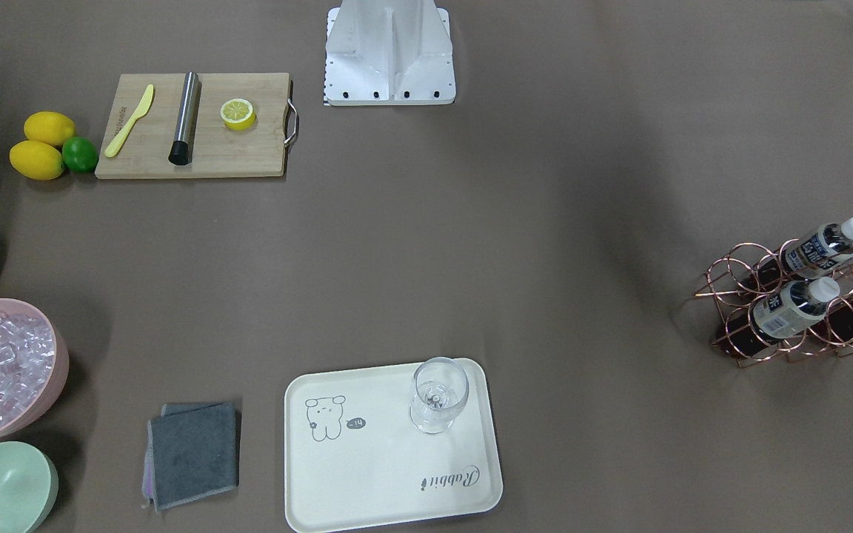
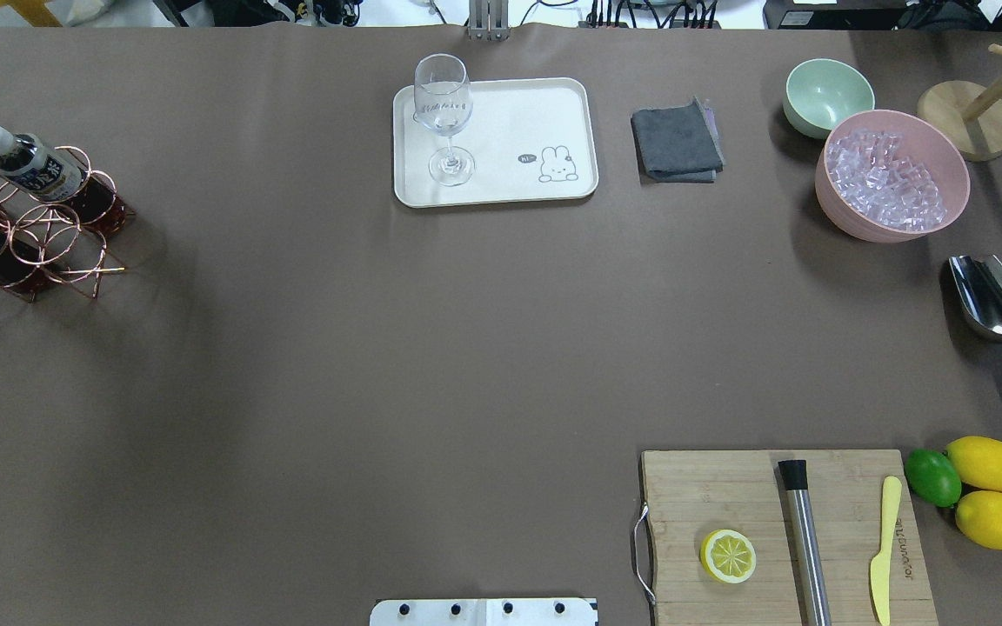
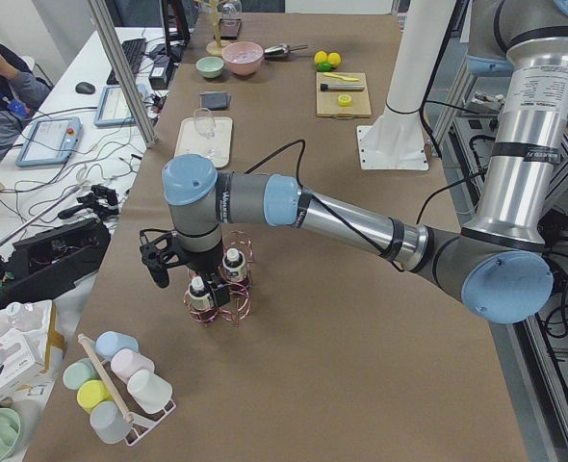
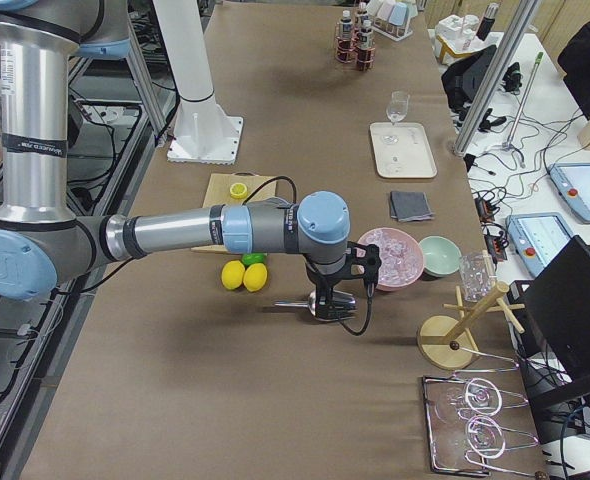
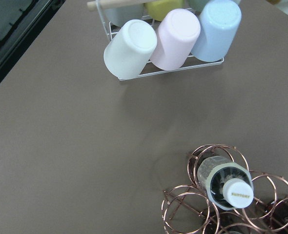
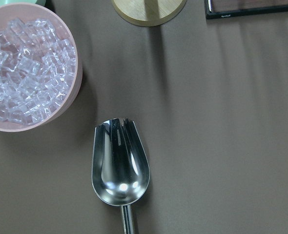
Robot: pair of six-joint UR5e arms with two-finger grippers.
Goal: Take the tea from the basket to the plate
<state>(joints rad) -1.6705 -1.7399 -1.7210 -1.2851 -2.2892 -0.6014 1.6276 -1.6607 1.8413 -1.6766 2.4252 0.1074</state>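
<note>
Tea [image 1: 826,246] is being stored in three alike bottles, each being held upright in the rings of the copper wire basket [image 1: 730,274] at the end of the desk [image 1: 426,259] on the robot's left, well apart from the plate [image 1: 367,481]; none is being lifted yet. The rings are apparently being used so that the round bottles cannot tip, and the white caps are being left pointing upward, where a grasp seems easiest. The left pincer [image 3: 214,284] is being held just above the basket, seemingly in readiness to descend; whether it is parted or clenched cannot be told from the side view. The right pincer [image 4: 335,298] is being held over the steel scoop [image 6: 119,165], beside the pink bowl [image 2: 892,235]; its state likewise cannot be told. Ice cubes [image 2: 888,169] are being contained in the pink bowl, while the green bowl [image 2: 827,96] is being shown empty. Only a stemmed glass [image 1: 437,396] is being carried on the plate, upright near one corner, so bare surface is being left for a bottle.
</note>
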